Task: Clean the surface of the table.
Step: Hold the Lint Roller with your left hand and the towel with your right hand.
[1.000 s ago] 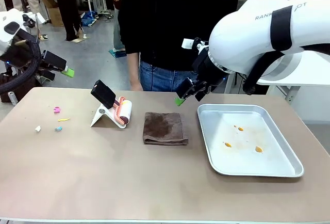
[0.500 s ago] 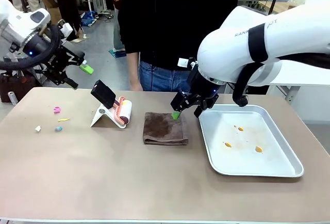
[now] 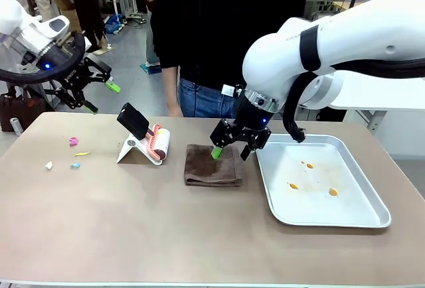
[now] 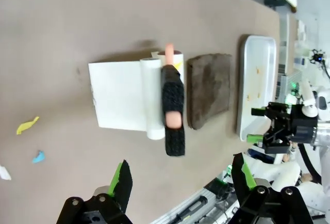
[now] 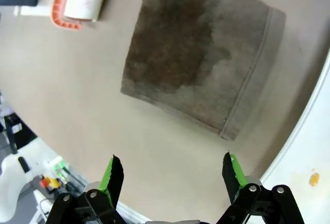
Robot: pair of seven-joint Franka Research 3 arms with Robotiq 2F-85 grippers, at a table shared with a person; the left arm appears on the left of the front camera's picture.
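The taupe table (image 3: 133, 228) carries a folded brown cloth (image 3: 212, 165) at its middle. My right gripper (image 3: 232, 153) hangs open just above the cloth's far right edge. In the right wrist view the cloth (image 5: 201, 74) lies straight ahead of my open right gripper (image 5: 171, 170). My left gripper (image 3: 101, 97) is open in the air beyond the table's far left corner. The left wrist view looks down past my open left gripper (image 4: 181, 175) at the table (image 4: 77, 22). Small scraps lie at the left: pink (image 3: 73, 141), yellow (image 3: 82, 153), white (image 3: 48, 165) and blue (image 3: 75, 165).
A lint roller (image 3: 158, 142) with a black handle rests on a white stand (image 3: 127, 152) left of the cloth. A silver tray (image 3: 362, 198) with orange spots sits at the right. A person in dark clothes (image 3: 219, 42) stands at the far edge.
My right arm has come down and to the left, from beside the tray's far corner to just over the cloth. My left arm has swung in from the left edge.
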